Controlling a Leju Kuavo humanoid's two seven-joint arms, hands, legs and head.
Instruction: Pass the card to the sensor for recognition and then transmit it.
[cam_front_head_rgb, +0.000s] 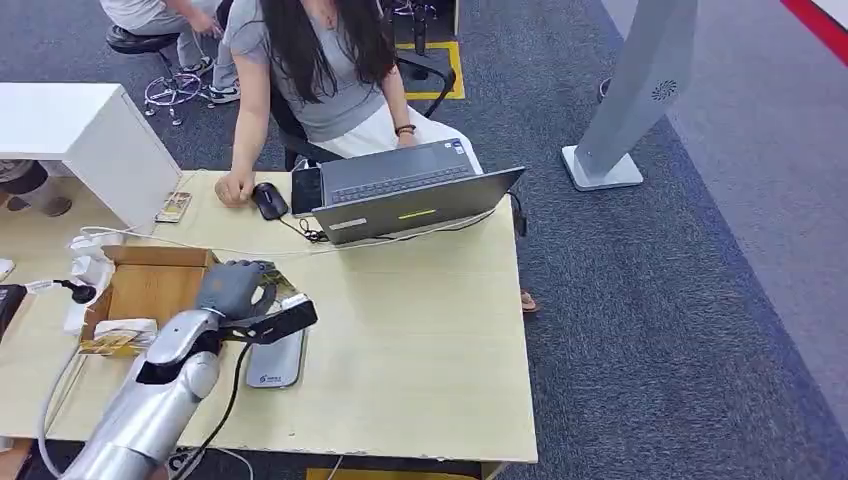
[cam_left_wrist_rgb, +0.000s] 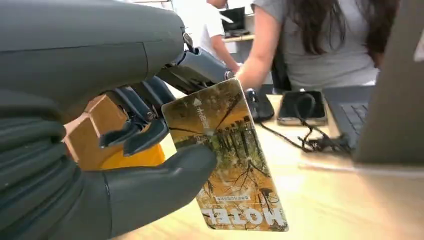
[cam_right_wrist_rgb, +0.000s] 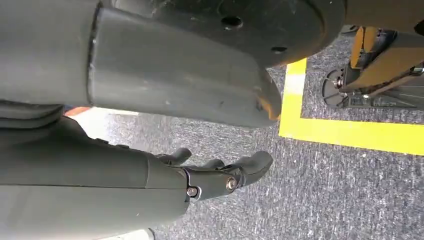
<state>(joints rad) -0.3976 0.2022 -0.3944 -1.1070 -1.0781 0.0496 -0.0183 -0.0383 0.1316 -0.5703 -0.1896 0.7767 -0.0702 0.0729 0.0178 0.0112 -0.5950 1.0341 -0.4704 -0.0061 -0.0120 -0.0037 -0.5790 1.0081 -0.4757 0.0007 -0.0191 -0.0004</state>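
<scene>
My left hand (cam_front_head_rgb: 232, 287) hovers over the left part of the wooden table (cam_front_head_rgb: 430, 330). It pinches a yellow-brown hotel card (cam_left_wrist_rgb: 230, 160) between thumb and fingers. In the head view the card (cam_front_head_rgb: 285, 288) sticks out of the hand toward the laptop, just above the far end of the flat silver card sensor (cam_front_head_rgb: 276, 365) lying on the table. The left wrist view has the left hand (cam_left_wrist_rgb: 125, 150) with the card held upright, its printed side facing the camera. My right hand (cam_right_wrist_rgb: 220, 175) hangs over grey carpet, fingers apart and holding nothing.
An open cardboard box (cam_front_head_rgb: 150, 285) with more cards (cam_front_head_rgb: 118, 340) sits left of the hand. A person sits behind the table at a laptop (cam_front_head_rgb: 410, 195), with a mouse (cam_front_head_rgb: 268, 200) and phone (cam_front_head_rgb: 306, 190). Cables run across the table. A white cabinet (cam_front_head_rgb: 90, 140) stands far left.
</scene>
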